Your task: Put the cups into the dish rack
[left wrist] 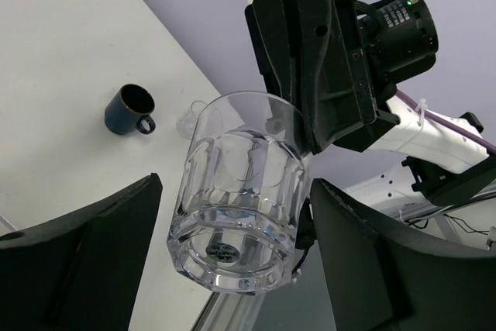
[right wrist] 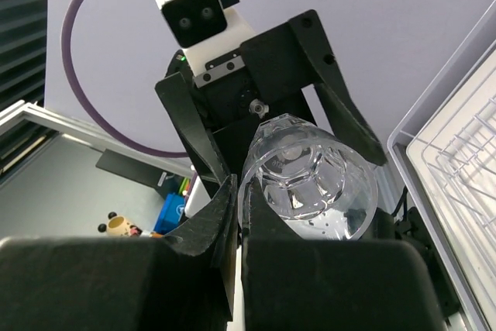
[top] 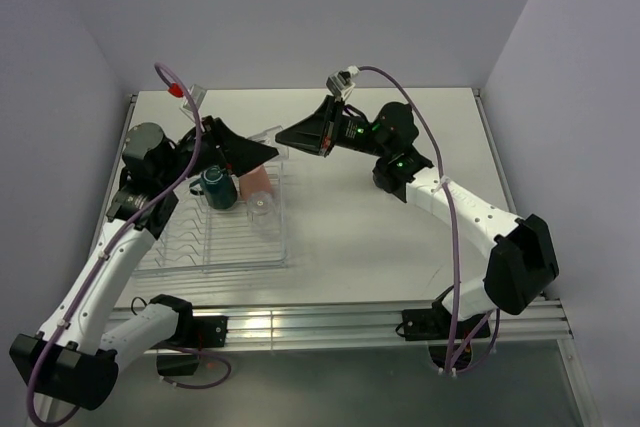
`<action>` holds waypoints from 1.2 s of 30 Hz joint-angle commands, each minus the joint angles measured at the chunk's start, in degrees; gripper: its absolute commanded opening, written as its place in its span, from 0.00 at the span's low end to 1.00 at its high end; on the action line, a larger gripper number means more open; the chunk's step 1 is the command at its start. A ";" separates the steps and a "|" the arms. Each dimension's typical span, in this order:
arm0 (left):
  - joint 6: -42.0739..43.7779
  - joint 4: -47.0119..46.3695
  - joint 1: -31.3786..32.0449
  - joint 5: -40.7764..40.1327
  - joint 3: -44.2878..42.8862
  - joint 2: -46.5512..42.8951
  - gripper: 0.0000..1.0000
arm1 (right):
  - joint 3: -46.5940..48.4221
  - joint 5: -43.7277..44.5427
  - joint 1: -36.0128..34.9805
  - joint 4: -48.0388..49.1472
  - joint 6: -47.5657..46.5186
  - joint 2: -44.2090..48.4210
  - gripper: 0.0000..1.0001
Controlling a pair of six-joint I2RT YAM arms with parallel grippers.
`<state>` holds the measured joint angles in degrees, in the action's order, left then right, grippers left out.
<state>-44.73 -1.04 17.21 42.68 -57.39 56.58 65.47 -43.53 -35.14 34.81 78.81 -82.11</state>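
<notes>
Clear glass (left wrist: 240,191) is off the surface (top: 400,227), between the two pincers. It lies tilted over. Its long axis runs from one pincer toward the other, with the thick base turned to the left pincer (top: 268,153) and the mouth turned to the right pincer (right wrist: 239,191).

Right pincer: jaws pressed almost together, nipping the glass wall at the rim. It alone carries the glass.

Left pincer: jaws stand wide, with one finger (left wrist: 93,253) on each side of the glass body near the base. We see a sliver of gap on one side. The other finger sits at the glass edge, and we cannot tell whether it touches.

Below and just behind the left pincer, the dish rack (top: 215,247) rests on the surface. In it are a dark teal mug (top: 217,187), a salmon-pink tumbler (top: 258,182) and a small racked glass (top: 262,209), set close together.

Past the left pincer's fingertips, well apart from the held glass, a navy mug (left wrist: 129,108) stands upright on the surface. A loose glass (left wrist: 192,118) stands near it.
</notes>
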 commanded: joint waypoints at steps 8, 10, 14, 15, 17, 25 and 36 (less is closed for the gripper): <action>0.52 -0.98 -0.25 -0.31 -0.18 -2.61 0.57 | -0.78 -1.30 0.42 6.68 2.14 -0.95 0.00; 0.61 -0.72 -0.25 -0.31 -0.27 -2.79 0.58 | -1.22 -1.38 0.68 8.17 3.10 -1.39 0.00; 0.52 -0.37 -0.25 0.04 -0.53 -3.23 0.54 | -1.84 -1.56 0.95 9.75 4.07 -1.92 0.00; 0.52 -0.19 -0.25 0.04 -0.71 -3.40 0.50 | -2.01 -1.56 1.12 10.01 4.16 -2.00 0.00; 0.52 0.16 -0.25 0.04 -0.97 -3.66 0.32 | -2.19 -1.38 1.30 10.19 4.16 -2.00 0.00; 1.49 5.77 -0.25 -2.15 -3.96 -5.33 0.00 | -1.58 1.15 1.21 3.62 -1.09 -1.13 0.13; 6.32 19.83 -0.25 -13.46 -11.41 -7.97 0.00 | 3.61 7.14 1.30 -14.39 -13.05 -0.51 0.55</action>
<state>-40.58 17.08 17.10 33.71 -62.65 51.62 66.28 -40.91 -34.85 28.01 71.96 -83.70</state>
